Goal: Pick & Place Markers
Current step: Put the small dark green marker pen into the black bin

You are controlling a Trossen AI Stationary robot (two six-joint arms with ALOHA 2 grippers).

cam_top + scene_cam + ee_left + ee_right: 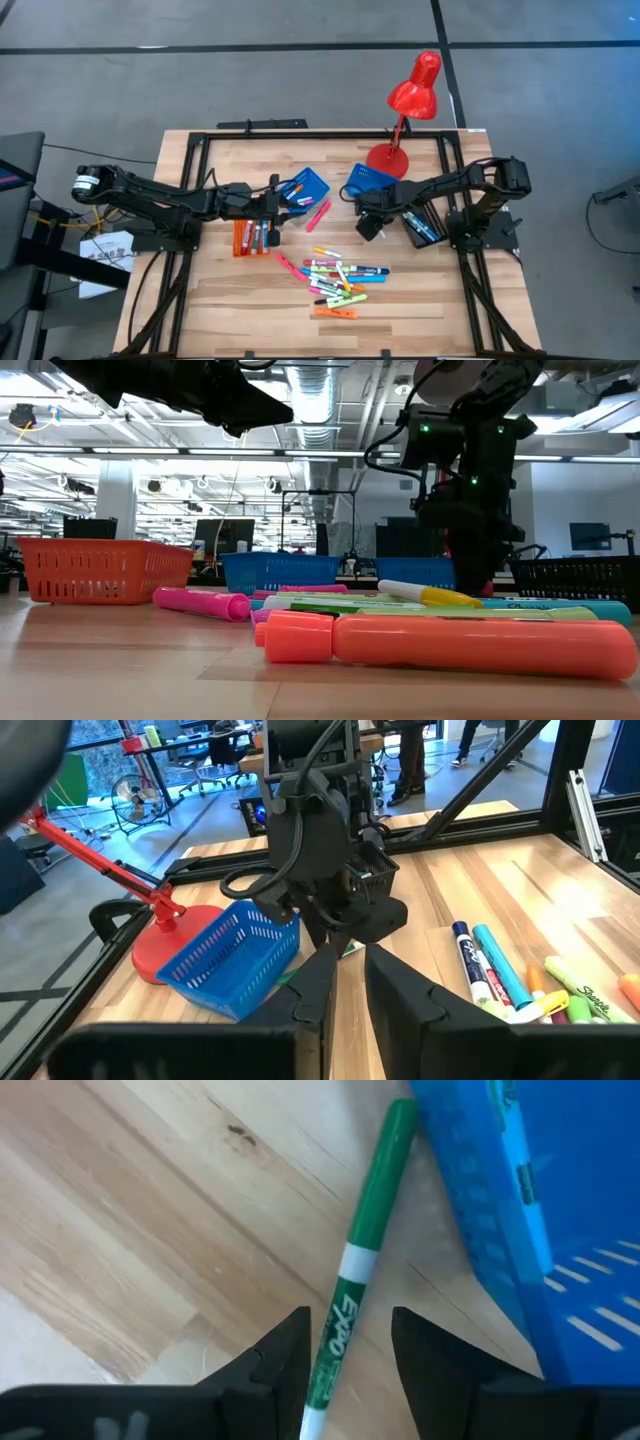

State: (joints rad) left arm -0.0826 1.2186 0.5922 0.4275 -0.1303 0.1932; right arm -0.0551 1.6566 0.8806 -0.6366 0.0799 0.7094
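Green marker [352, 1280] lies on the tabletop just beside a blue tray [560, 1200], between the right claw [348, 1345] fingers. Claw part open, holding nothing. Light, stiff, slick barrel, so best pinched mid-barrel across the label. Right arm reaches in from 3 o'clock, wrist pitched down. Left claw [345, 985], near the orange tray [252, 236] at 9 o'clock, nearly closed, empty. Remaining markers [340, 280] piled at 6 o'clock.

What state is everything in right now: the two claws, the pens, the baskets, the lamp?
Left gripper: slightly open, empty, above the edge of the left blue basket.
Right gripper: fingers apart, straddling a green marker lying on the table beside a blue basket.
Marker pile: loose on the table.
Pink marker: lying alone by the other blue basket.
Black basket: holds markers.
Red lamp: upright.
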